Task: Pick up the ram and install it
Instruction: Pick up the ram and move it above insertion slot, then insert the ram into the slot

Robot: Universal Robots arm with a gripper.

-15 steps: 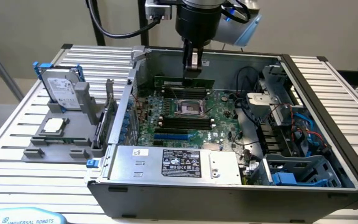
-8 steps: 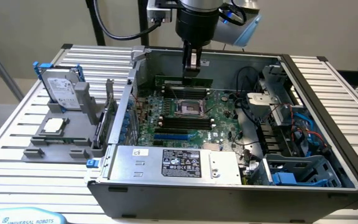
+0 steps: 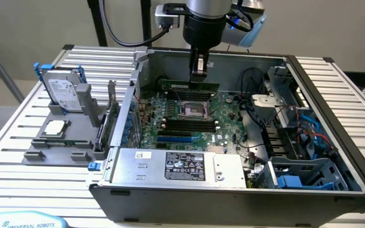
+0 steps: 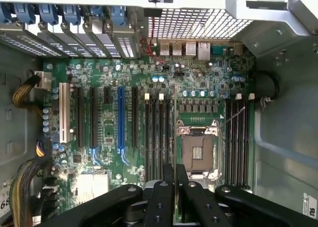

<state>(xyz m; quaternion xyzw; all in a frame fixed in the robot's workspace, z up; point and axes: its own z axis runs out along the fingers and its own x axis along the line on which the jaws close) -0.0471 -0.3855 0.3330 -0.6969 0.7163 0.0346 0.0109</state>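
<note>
Gripping the ram [image 3: 189, 86] between the narrowly closed fingers of the gripper [image 3: 198, 78], in the upper middle of the exterior view. Holding it level, long edge down, inside the open computer case [image 3: 169, 202], over the far part of the motherboard [image 3: 228, 118], just behind the empty processor socket [image 3: 192, 110]. Not showing whether touching the board. Leaving a hard drive [image 3: 65, 90] standing at the upper left, outside the case, and a square silver chip [image 3: 54, 127] lying just below it.

we note a plain beige wall [image 3: 30, 23] behind our slatted metal table [image 3: 11, 175]; even, diffuse light; black upright post [image 3: 97, 21].
</note>
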